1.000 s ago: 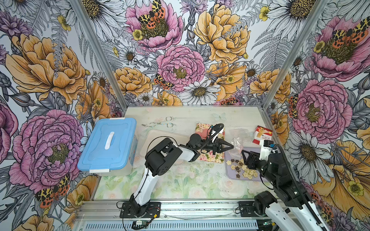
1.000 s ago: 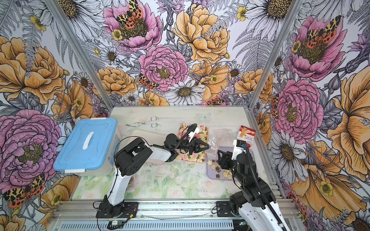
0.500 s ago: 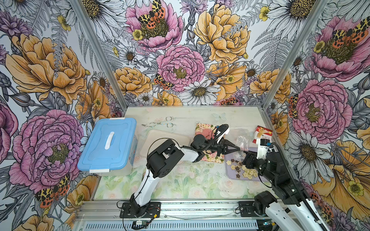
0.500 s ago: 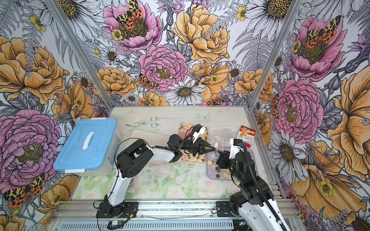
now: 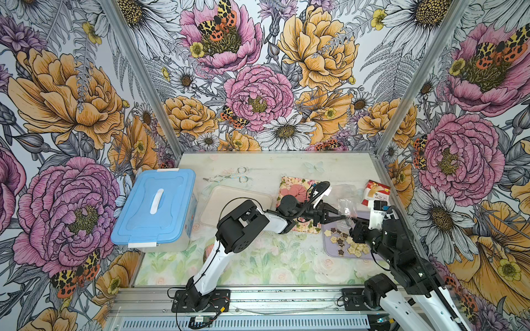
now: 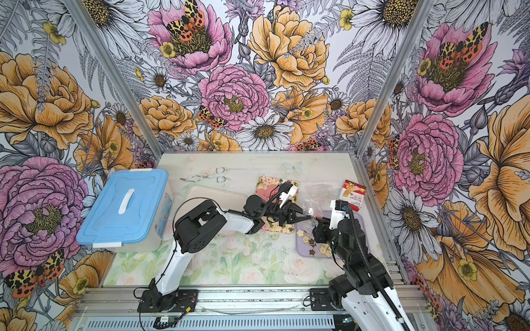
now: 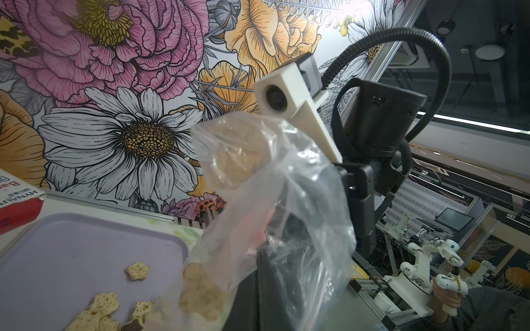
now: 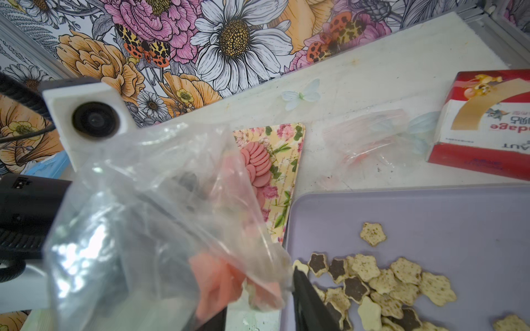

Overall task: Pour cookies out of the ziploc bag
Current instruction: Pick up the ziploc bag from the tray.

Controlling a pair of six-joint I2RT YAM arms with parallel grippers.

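Ziploc bag is hanging in the air over the edge of the purple tray, right between the two arms, all crumpled and looking mostly empty. Some beige star shapes show through the film low down in the left wrist view, but I can't tell if they're inside or just lying on the tray behind it. It's thin clear film, so I'd guess it weighs nearly nothing, flops wherever it isn't held, and is slick enough to slip out of a lazy pinch. I'd grab a bottom corner and keep the mouth pointed down at the tray, shaking rather than squeezing since the cookies look brittle. The left gripper is pinched fully closed on the film and is carrying the bag. The right gripper is nosed in from the other side. One black finger sits just beside the bag's lower corner, but honestly can't tell if those jaws are biting anything. Further out, pink discs sit on a floral board beside the tray, with a flat spare bag and a red box behind it.
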